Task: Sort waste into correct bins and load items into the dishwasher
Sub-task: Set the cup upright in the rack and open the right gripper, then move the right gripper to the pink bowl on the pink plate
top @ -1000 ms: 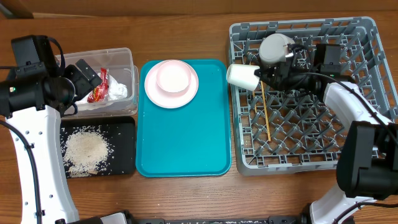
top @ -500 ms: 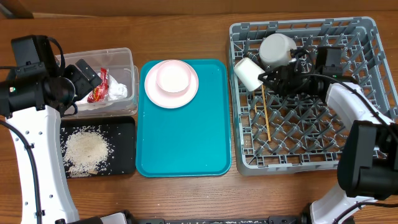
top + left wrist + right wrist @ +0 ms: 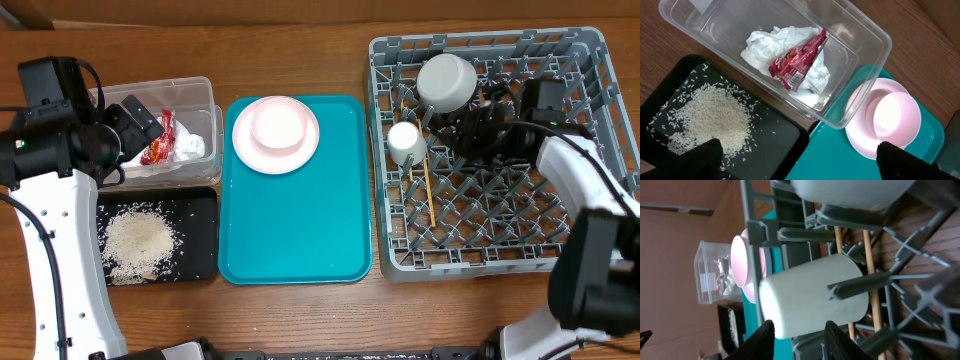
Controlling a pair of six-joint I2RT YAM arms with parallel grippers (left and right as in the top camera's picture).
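Right gripper (image 3: 799, 336): jaws parted, released, nothing gripped. Cream cup (image 3: 407, 142) stands free among pegs by the left edge of the dish rack (image 3: 490, 262), just beside the chopsticks (image 3: 428, 190), near the grey bowl (image 3: 446, 80) at the rack's far edge. Left gripper (image 3: 800, 152): jaws wide, empty, above the clear tub (image 3: 850, 75) holding napkin (image 3: 765, 42) and red wrapper (image 3: 797, 62). Rice (image 3: 710, 120) on black tray (image 3: 775, 145).

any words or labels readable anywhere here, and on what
red snack wrapper: white brand lettering and fine print, too blurred to read, in both the left wrist and overhead views.
Nothing else in any view shows print, labels or numbers.
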